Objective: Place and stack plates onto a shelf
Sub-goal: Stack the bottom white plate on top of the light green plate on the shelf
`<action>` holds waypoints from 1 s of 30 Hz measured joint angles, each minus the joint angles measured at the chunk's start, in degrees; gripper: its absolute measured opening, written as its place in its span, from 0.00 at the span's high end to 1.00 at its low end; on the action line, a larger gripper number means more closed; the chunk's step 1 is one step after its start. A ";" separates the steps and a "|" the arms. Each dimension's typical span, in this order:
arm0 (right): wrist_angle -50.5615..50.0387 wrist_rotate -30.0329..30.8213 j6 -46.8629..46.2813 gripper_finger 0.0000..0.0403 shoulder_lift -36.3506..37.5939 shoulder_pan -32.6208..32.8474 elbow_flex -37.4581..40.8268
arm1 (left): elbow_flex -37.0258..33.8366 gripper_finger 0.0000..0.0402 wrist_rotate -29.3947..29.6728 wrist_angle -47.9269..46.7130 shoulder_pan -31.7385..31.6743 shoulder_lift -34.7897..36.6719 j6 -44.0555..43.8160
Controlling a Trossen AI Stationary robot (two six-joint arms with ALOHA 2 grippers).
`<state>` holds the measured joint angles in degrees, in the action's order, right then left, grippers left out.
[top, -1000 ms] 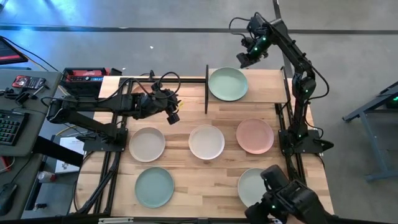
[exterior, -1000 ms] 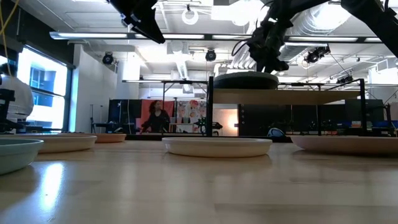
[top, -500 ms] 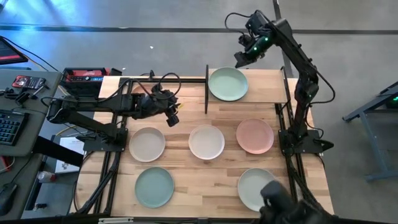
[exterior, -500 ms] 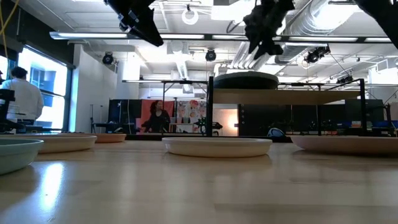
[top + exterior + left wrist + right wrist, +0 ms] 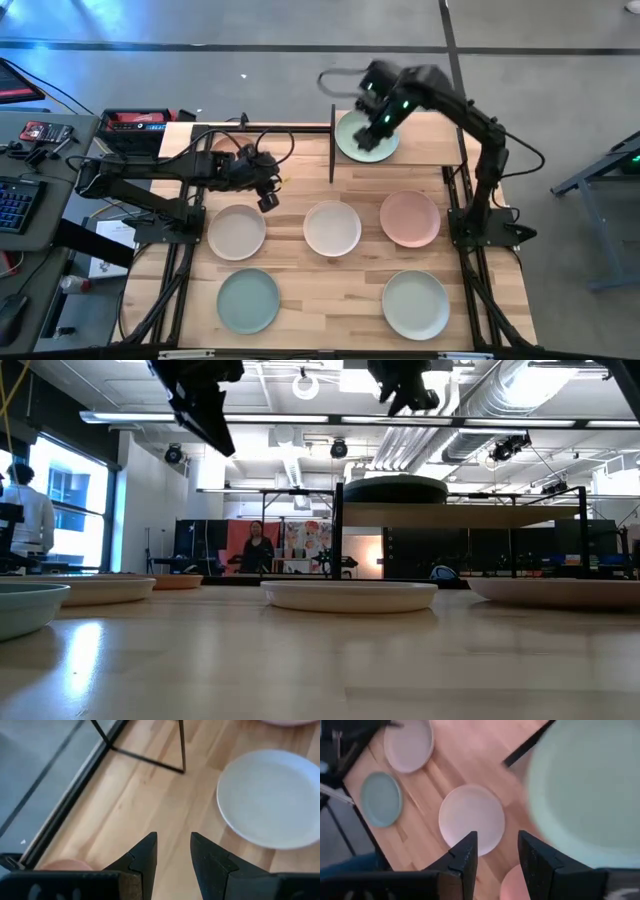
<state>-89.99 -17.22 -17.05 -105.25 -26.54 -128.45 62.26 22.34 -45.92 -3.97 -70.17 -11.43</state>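
The wooden surface (image 5: 330,290) carries five plates in the open and the shelf (image 5: 420,150) at its far right part. The shelf is a light board on thin black posts, and it stands higher than the surface, as the low view shows.

On the shelf lies one mint green plate (image 5: 362,142), at the shelf's left end. In front of the shelf there is a row of three plates: a beige plate (image 5: 237,231) on the left, a cream plate (image 5: 332,228) in the middle and a pink plate (image 5: 410,218) on the right. They are near each other but do not touch. Nearer to the front edge lie a green plate (image 5: 248,300) on the left and a pale mint plate (image 5: 416,304) on the right, well apart from each other.

The right arm reaches from its base at the right edge over the shelf. The right pincer (image 5: 378,118) hangs above the mint green plate on the shelf; in the right wrist view its two dark fingers (image 5: 466,857) stand apart with nothing between them, so it is open and holds nothing.

The left arm lies across the far left part of the surface. The left pincer (image 5: 265,192) hovers above bare wood, just behind the beige plate. Its fingers (image 5: 145,857) also have a gap between them and grip nothing.
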 joint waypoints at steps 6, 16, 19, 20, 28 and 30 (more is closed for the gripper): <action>-0.01 9.07 -12.65 0.71 0.00 13.63 0.03 | 0.00 0.74 -1.77 -3.49 0.00 0.00 -0.01; -0.03 22.49 -44.10 0.71 -0.20 35.40 0.05 | 0.00 0.74 -3.01 -4.52 -0.04 0.00 1.00; -0.01 25.06 -54.74 0.71 -1.15 41.46 0.05 | 0.00 0.74 -3.52 -4.49 -0.04 0.00 1.07; -0.02 25.66 -57.90 0.71 -1.58 43.24 0.05 | 0.00 0.74 -4.06 -4.49 -0.04 0.00 1.08; -0.03 28.12 -77.82 0.71 -6.77 53.30 0.07 | 0.00 0.74 -6.87 -4.45 0.00 0.00 1.11; -0.03 28.12 -81.57 0.71 -8.16 54.86 0.07 | 0.00 0.74 -6.91 -4.43 0.00 0.00 1.08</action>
<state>-90.02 10.90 -98.62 -113.41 28.32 -128.38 62.26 15.44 -50.35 -3.97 -70.17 -10.35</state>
